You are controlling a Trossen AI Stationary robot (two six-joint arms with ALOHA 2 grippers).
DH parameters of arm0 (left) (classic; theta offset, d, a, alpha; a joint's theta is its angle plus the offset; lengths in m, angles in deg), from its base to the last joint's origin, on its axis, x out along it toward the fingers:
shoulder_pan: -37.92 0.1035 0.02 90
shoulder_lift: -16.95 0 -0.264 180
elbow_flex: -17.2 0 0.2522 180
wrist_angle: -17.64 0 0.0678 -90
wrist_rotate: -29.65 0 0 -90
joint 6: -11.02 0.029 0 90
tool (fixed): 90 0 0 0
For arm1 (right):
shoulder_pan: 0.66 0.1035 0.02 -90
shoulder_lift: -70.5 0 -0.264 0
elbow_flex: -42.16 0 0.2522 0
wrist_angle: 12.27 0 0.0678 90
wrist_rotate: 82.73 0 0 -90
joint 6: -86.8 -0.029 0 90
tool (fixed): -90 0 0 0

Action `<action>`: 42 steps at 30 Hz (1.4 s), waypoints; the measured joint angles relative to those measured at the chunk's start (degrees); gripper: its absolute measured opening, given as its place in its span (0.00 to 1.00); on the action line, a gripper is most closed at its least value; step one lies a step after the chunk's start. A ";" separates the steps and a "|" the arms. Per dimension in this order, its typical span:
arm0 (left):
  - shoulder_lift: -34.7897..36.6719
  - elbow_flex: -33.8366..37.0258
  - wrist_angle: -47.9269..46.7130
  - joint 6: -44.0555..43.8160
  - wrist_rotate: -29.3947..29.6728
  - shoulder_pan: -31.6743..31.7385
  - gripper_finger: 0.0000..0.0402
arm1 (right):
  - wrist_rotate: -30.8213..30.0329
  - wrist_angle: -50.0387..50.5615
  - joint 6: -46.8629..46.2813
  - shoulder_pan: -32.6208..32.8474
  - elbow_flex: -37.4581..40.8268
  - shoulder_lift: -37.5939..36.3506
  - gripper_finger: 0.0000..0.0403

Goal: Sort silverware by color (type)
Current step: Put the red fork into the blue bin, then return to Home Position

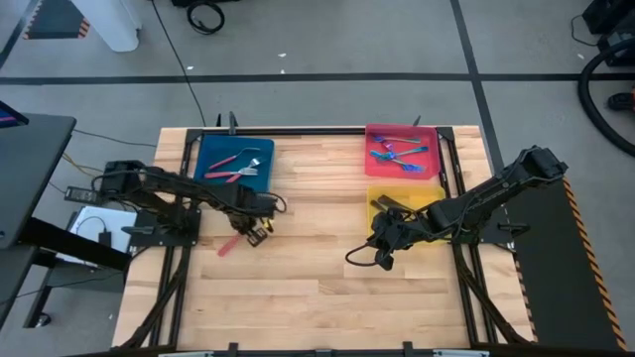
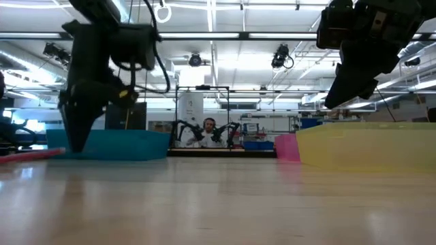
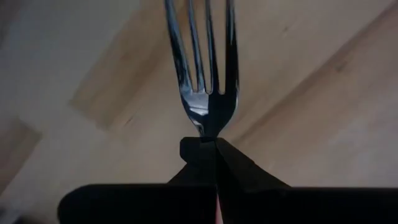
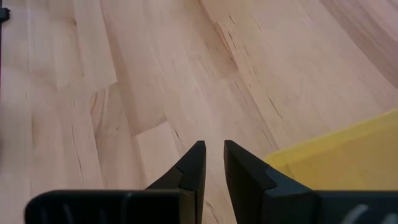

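Wooden table (image 1: 317, 268) is bearing us; our left gripper (image 3: 216, 144) is clenching a red-handled fork (image 3: 208, 68), which could twist loose; right gripper (image 4: 213, 163) is hanging slightly parted, empty.

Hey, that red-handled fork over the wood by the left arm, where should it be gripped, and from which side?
At the narrow neck just below the tines, from straight above. The fork is raised off the table; the left gripper is shut there now.
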State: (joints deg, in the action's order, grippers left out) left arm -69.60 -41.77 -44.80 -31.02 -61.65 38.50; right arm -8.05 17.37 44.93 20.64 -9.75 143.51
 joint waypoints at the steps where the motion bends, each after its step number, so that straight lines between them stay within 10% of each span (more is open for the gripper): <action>1: 1.27 -0.15 -1.18 -0.02 0.04 0.02 0.00 | -0.01 0.00 0.00 0.00 0.00 0.00 0.16; 12: 13.67 -1.94 -4.35 -0.51 5.29 2.72 0.00 | -0.03 -0.27 0.00 0.00 0.00 0.00 0.16; 26: 16.05 -25.84 -17.66 21.72 23.43 16.57 0.00 | -0.10 -0.64 1.07 -0.07 0.00 0.00 0.16; 33: 14.33 -19.30 -17.77 40.69 25.22 24.94 0.00 | -0.07 -0.55 1.09 -0.04 0.00 0.00 0.16; 42: 7.66 -9.50 -14.01 42.58 25.56 28.89 0.00 | -0.08 -0.44 1.11 -0.14 0.00 0.00 0.16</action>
State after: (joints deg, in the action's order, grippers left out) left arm -61.95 -51.27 -58.81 11.55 -36.08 67.38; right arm -8.13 16.94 46.05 20.51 -9.75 143.51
